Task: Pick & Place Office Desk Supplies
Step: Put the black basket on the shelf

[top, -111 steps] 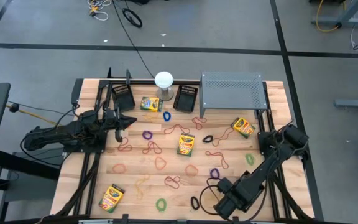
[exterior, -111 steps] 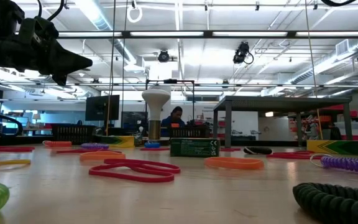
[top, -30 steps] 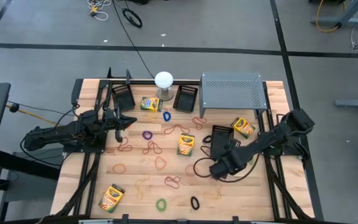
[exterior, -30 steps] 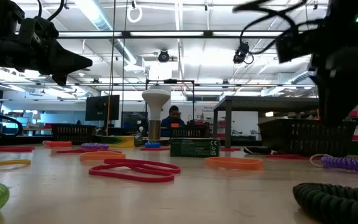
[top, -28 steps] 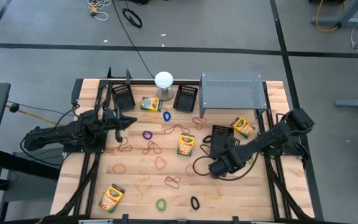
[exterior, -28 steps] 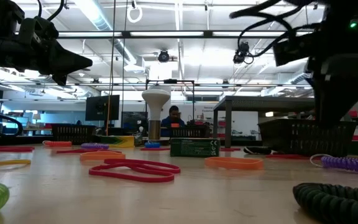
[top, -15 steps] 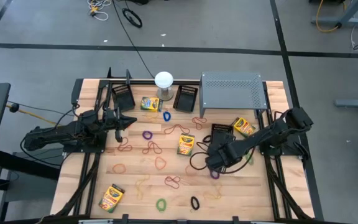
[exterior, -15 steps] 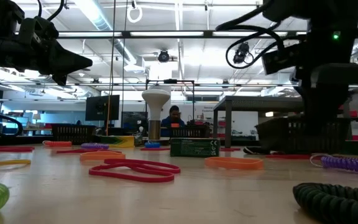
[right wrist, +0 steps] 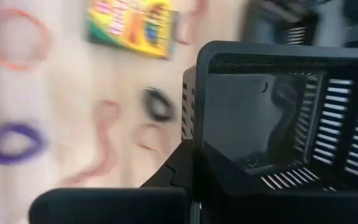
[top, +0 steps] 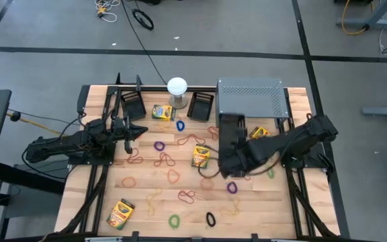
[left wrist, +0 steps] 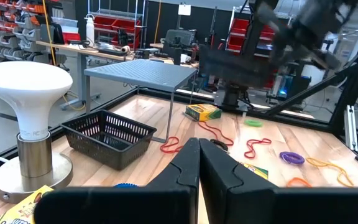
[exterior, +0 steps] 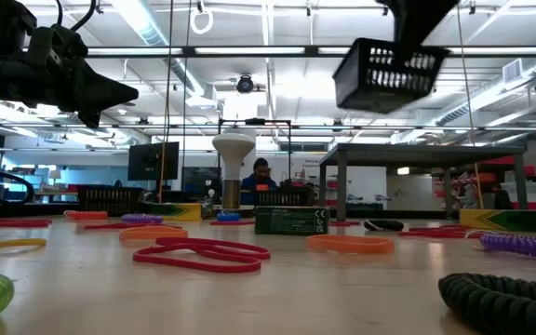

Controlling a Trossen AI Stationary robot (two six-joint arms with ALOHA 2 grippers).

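The wooden table (top: 146, 202) fills the middle of the high view, with the grey riser (top: 250, 95) at its upper right. The right arm reaches in from the right, its gripper (top: 228, 149) clamped on the rim of a black mesh bin (exterior: 386, 74), which hangs tilted in the air at the upper right of the low view. The left gripper (top: 142, 130) hovers at centre left, fingers pressed together on nothing. Two more bins (top: 201, 105) sit along the top edge beside the white globe (top: 177, 86). Crayon boxes (top: 201, 156) and rubber-band loops (top: 164, 160) lie scattered across the middle.
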